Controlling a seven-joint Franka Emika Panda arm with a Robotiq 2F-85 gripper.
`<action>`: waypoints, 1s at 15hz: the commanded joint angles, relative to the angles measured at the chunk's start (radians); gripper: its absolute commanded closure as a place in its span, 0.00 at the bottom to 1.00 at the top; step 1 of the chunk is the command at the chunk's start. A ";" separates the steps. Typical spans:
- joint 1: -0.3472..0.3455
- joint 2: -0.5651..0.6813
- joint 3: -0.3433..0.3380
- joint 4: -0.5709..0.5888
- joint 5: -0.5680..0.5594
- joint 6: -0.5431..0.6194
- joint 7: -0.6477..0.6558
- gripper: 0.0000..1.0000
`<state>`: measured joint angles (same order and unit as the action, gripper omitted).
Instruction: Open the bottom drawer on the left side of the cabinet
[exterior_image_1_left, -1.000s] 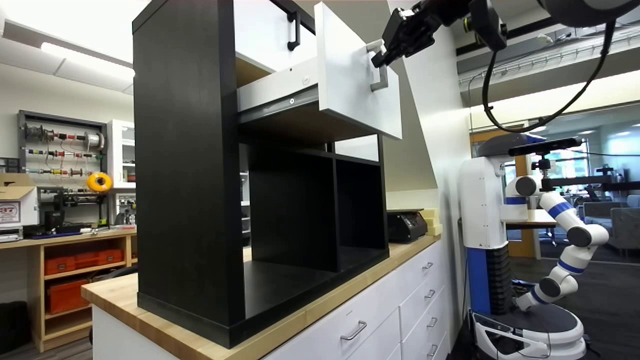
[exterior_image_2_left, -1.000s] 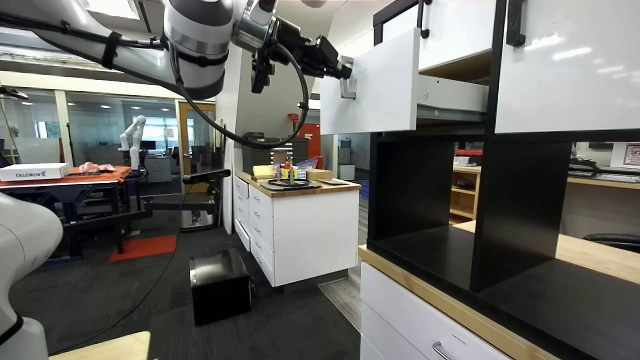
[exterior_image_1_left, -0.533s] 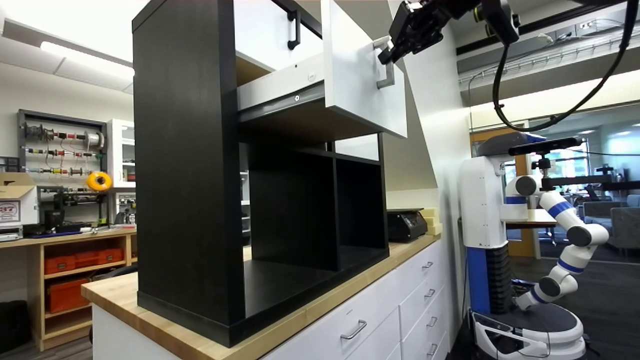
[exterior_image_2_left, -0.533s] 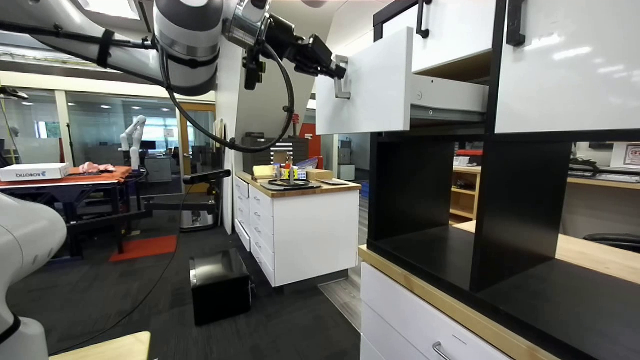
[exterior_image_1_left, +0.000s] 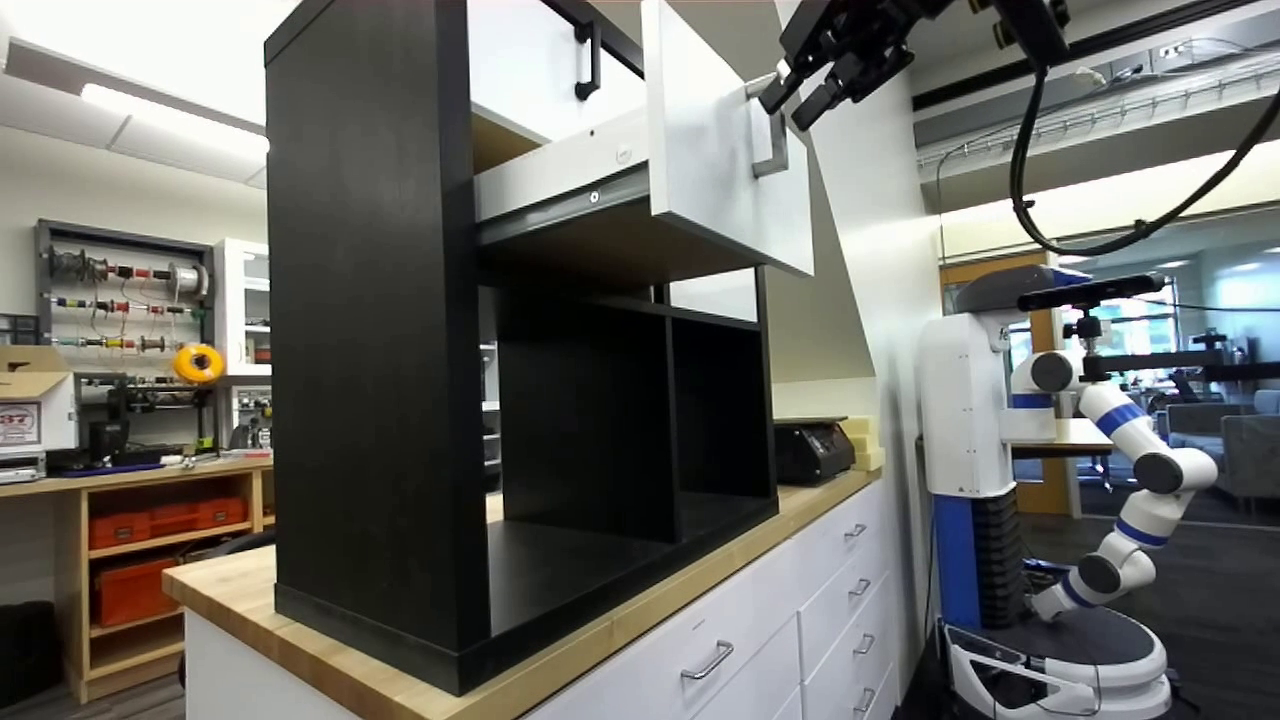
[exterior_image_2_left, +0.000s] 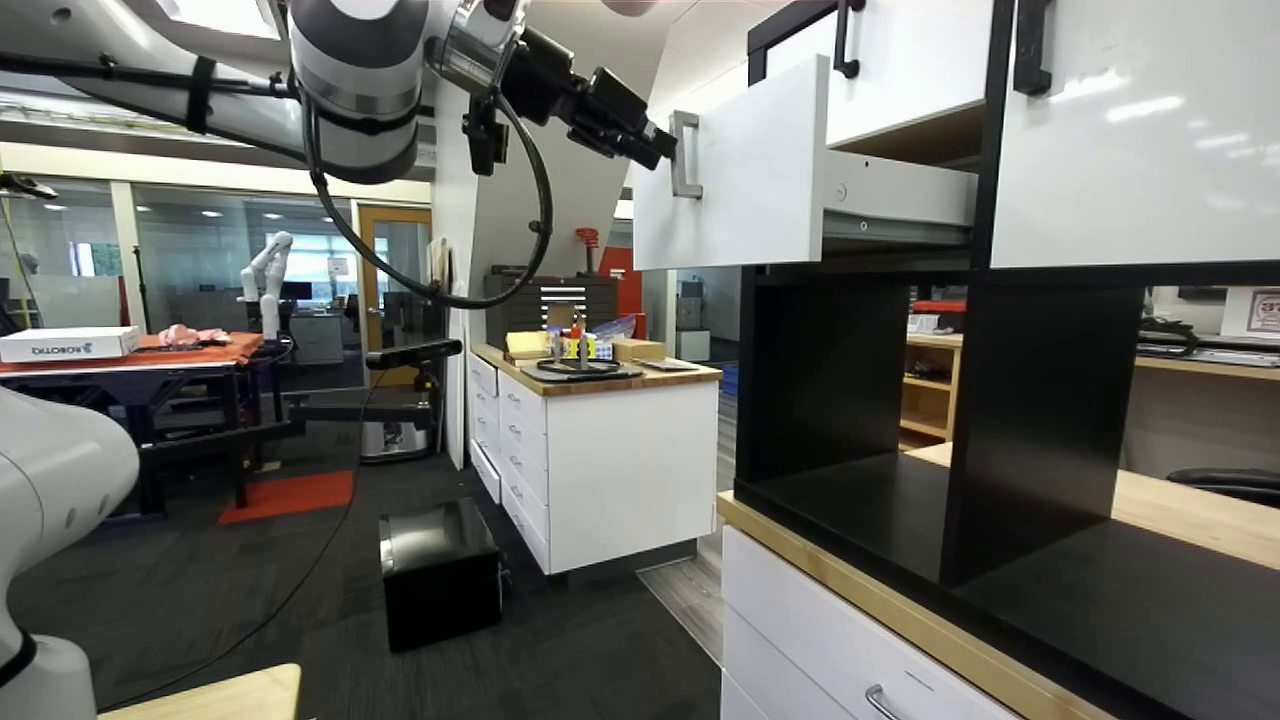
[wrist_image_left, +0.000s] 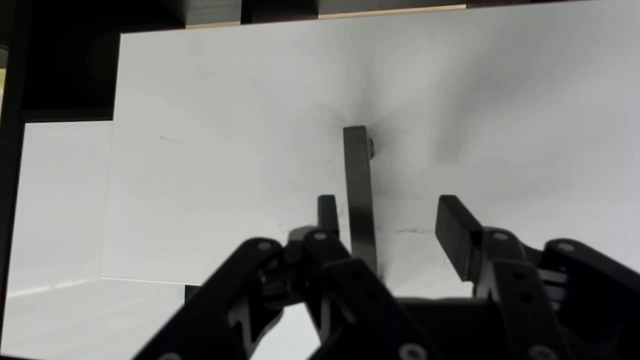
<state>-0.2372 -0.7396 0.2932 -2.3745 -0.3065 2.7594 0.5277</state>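
Note:
The bottom drawer (exterior_image_1_left: 700, 170) has a flat white front and is pulled well out of the black cabinet (exterior_image_1_left: 370, 300), its pale side and rail showing. The drawer (exterior_image_2_left: 750, 190) and cabinet (exterior_image_2_left: 1040, 380) show in both exterior views. The drawer's handle (exterior_image_1_left: 775, 155) looks grey there and dark in the wrist view (wrist_image_left: 358, 185). My gripper (wrist_image_left: 389, 215) is open and empty. In the wrist view the handle lies between the two fingers, nearer the left one, with gaps on both sides. In an exterior view the fingertips (exterior_image_2_left: 665, 148) are just in front of the handle's upper part.
Closed white fronts with black handles (exterior_image_1_left: 590, 60) are above the drawer. Open black cubbies (exterior_image_1_left: 590, 420) are below it. The cabinet stands on a wooden counter (exterior_image_1_left: 620, 630) with low white silver-pulled drawers (exterior_image_1_left: 705, 660). A slanted wall (exterior_image_1_left: 860, 250) and another robot (exterior_image_1_left: 960, 400) are beyond.
The drawer came farther out between one second and half a second ago. Since then my gripper has opened off the handle and backed slightly away, while the drawer stays nearly still.

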 joint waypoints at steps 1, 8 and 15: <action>-0.002 -0.017 0.013 0.039 0.050 -0.094 -0.053 0.13; 0.066 0.096 -0.035 0.220 0.138 -0.319 -0.132 0.00; 0.110 0.206 -0.069 0.452 0.181 -0.681 -0.127 0.00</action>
<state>-0.1565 -0.5910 0.2468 -2.0330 -0.1398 2.2112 0.4102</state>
